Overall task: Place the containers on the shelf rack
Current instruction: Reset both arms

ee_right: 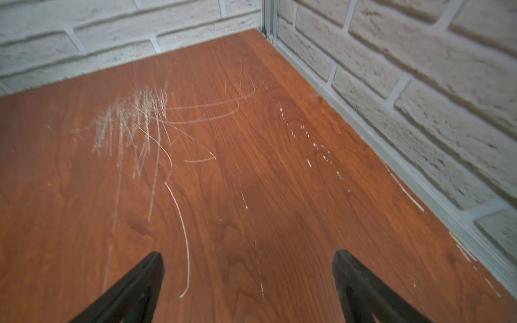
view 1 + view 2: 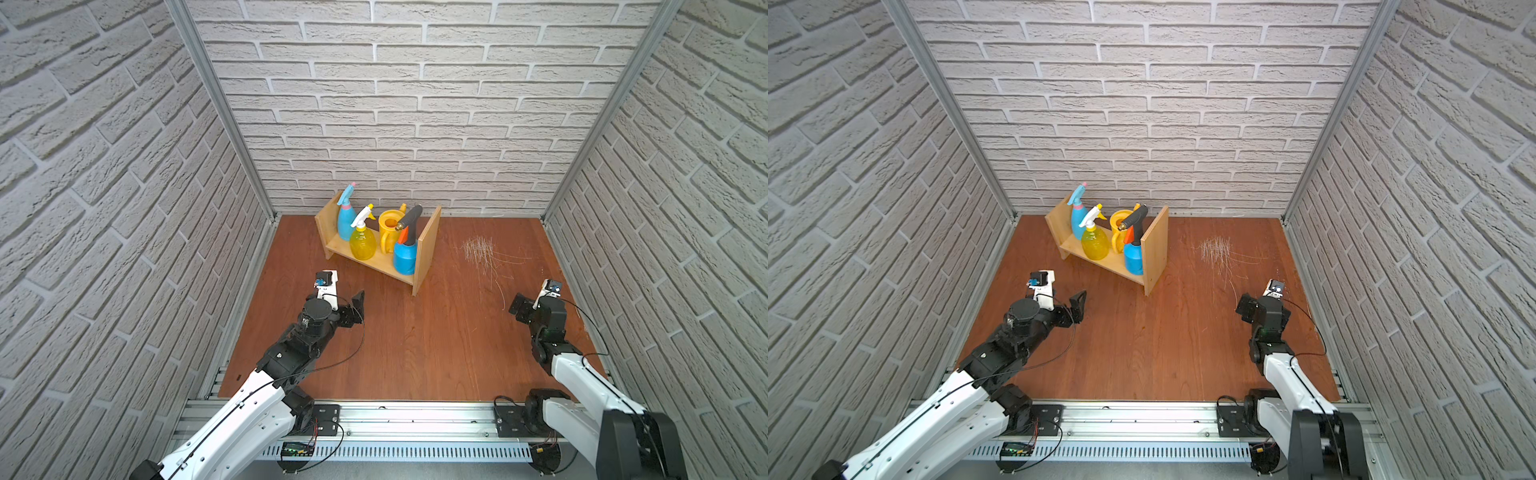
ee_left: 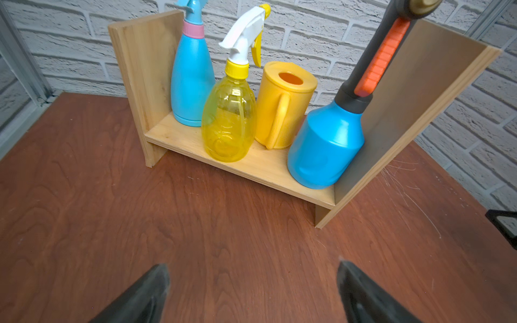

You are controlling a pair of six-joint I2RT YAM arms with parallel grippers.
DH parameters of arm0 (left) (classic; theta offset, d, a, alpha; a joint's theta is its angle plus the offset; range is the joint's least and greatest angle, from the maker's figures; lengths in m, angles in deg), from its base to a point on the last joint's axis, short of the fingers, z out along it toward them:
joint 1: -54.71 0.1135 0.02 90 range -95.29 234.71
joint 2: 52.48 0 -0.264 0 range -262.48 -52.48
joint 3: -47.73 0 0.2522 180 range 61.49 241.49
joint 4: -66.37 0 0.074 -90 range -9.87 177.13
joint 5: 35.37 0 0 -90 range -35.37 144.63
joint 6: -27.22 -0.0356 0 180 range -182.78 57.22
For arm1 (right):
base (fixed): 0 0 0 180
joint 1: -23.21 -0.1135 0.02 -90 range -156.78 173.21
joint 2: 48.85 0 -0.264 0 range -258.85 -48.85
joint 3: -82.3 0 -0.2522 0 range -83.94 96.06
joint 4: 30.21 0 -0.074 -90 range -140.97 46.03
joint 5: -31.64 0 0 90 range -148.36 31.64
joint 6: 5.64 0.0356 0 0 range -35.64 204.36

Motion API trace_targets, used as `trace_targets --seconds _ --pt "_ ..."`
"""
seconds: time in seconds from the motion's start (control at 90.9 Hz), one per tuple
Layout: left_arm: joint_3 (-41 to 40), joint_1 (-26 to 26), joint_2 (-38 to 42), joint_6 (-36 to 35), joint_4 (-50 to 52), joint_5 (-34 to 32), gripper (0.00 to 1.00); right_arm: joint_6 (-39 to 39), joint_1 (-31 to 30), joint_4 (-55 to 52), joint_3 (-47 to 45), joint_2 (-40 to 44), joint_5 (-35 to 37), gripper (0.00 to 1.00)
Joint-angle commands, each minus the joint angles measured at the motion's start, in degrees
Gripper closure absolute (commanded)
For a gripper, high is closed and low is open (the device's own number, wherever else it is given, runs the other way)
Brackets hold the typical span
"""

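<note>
Containers point(image 2: 363, 245) on shelf rack point(image 2: 428, 249), scratched table point(image 2: 415, 332), apparent brick point(image 2: 415, 104); left tool point(image 3: 251, 268), right tool point(image 1: 249, 257) wide.

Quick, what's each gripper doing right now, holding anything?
Left gripper: open, holding nothing.
Right gripper: open, holding nothing.

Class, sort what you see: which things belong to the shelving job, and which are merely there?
Job: light-blue spray bottle, translucent yellow spray bottle, yellow watering can, blue pump sprayer, shelf rack.
Merely there: scratched table, brick walls.
</note>
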Motion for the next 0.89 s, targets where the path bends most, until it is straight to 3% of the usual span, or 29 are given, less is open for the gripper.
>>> trace_targets --seconds 0.0,0.165,0.187,0.231,0.297,0.363,0.396,0.561,0.715,0.792,0.88 --pt "-1.0 0.4 1.5 -3.9 -0.3 -3.5 0.02 -5.0 0.4 20.2 1.0 -7.0 -8.2 0.02" --pt "-1.3 0.6 2.3 -9.1 -1.4 -6.4 0.02 -7.7 0.0 39.7 4.6 -27.8 -18.9 0.01" --pt "-1.3 0.6 2.2 -9.9 -1.6 -6.5 0.02 -7.7 0.1 38.0 4.8 -29.4 -19.6 0.01" --pt "-1.1 0.8 2.0 -11.4 -1.8 -9.1 0.02 -9.6 -0.1 28.7 6.4 -25.3 -19.1 0.01" --pt "-1.3 1.5 1.1 -13.7 -2.9 -10.1 0.02 -8.5 -0.3 37.4 5.0 -28.8 -18.2 0.01" --pt "-2.3 3.1 -0.3 -16.2 -5.2 -10.1 0.02 -7.5 -0.4 25.2 9.0 -26.5 -14.5 0.01" --pt "-2.6 4.4 -1.2 -17.0 -6.6 -10.0 0.02 -7.4 -0.9 28.9 8.6 -27.8 -13.6 0.01" --pt "-3.0 15.2 -10.0 -16.2 -12.1 -7.7 0.02 -7.9 -1.3 25.6 9.2 -26.5 -12.9 0.01" --pt "-2.1 23.5 -23.9 -15.8 -17.3 -3.6 0.02 -8.2 -1.7 25.8 9.6 -27.0 -12.4 0.01" --pt "-4.6 26.2 -29.8 -16.6 -25.3 -0.9 0.02 -8.4 -1.8 25.3 9.8 -26.9 -12.1 0.01" --pt "-9.8 29.4 -37.1 -17.3 -45.8 4.5 0.02 -8.4 -1.9 25.2 9.8 -26.8 -11.9 0.01"
